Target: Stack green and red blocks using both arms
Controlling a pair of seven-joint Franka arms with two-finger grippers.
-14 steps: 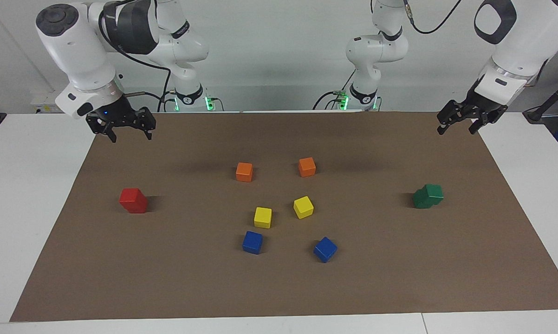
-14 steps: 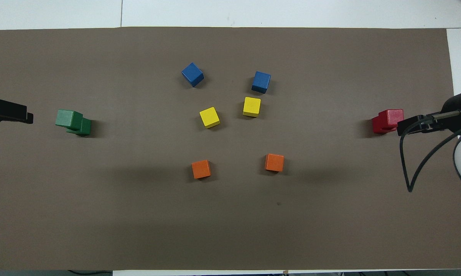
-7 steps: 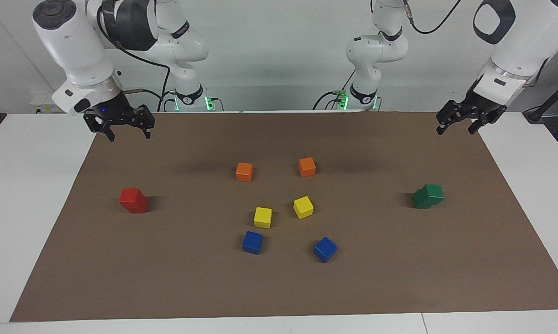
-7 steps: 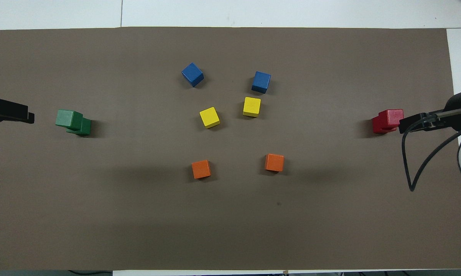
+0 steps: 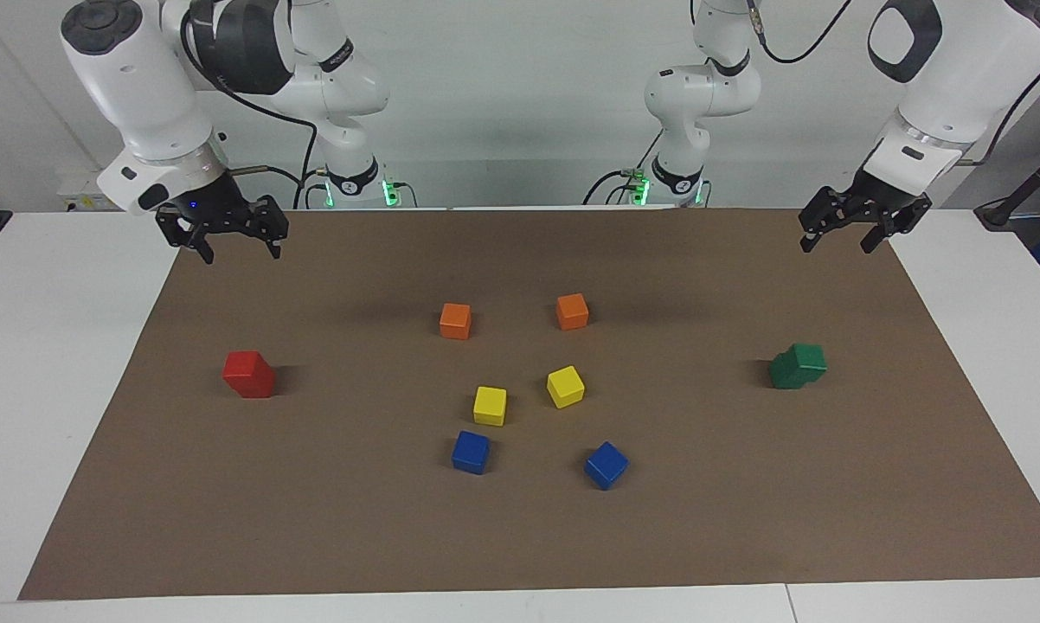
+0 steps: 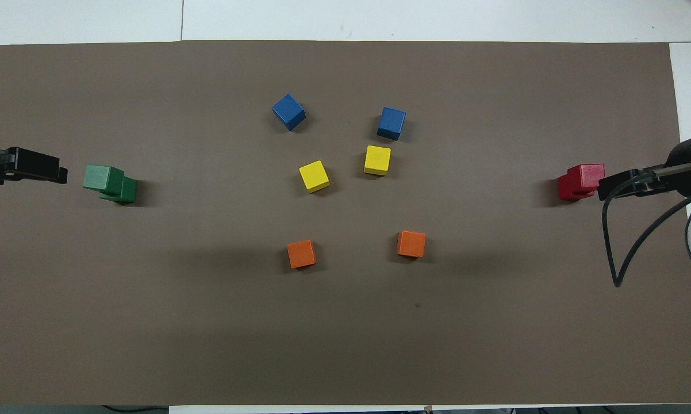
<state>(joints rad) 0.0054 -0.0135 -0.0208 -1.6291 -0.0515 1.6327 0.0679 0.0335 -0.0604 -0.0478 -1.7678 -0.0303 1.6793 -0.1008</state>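
Two stacks stand finished on the brown mat (image 5: 520, 536), one at each end. The green stack (image 5: 797, 365), one green cube set askew on the other, sits near the mat's edge at the left arm's end. The red stack (image 5: 248, 374), its top cube turned a little off the lower one, sits near the edge at the right arm's end. Neither stack is touched by anything.

The left gripper (image 5: 838, 234) hangs in the air over the mat's short edge at the left arm's end, near the middle of that edge, its fingers spread and empty. In the last half second it has drifted in from the mat's edge toward the middle; the overhead view shows its tip (image 6: 35, 171) reaching a bit closer to the green stack than before. The right gripper (image 5: 236, 245) hangs over the short edge at its own end, near the middle of that edge, fingers likewise apart and holding nothing, and has not shifted.

Between the stacks, the orange (image 5: 455, 320), yellow (image 5: 490, 405) and blue (image 5: 471, 452) cubes lie in pairs about the mat's centre, single and untouched, exactly where they were.

Judged from the layout, the stacking itself is done: both colours are paired up and both claws have let go. The left arm's small move reads as a fresh reach rather than a retreat to rest, while the right arm waits. The skewed upper cubes look stable enough, though a careless pass by either claw could knock them.
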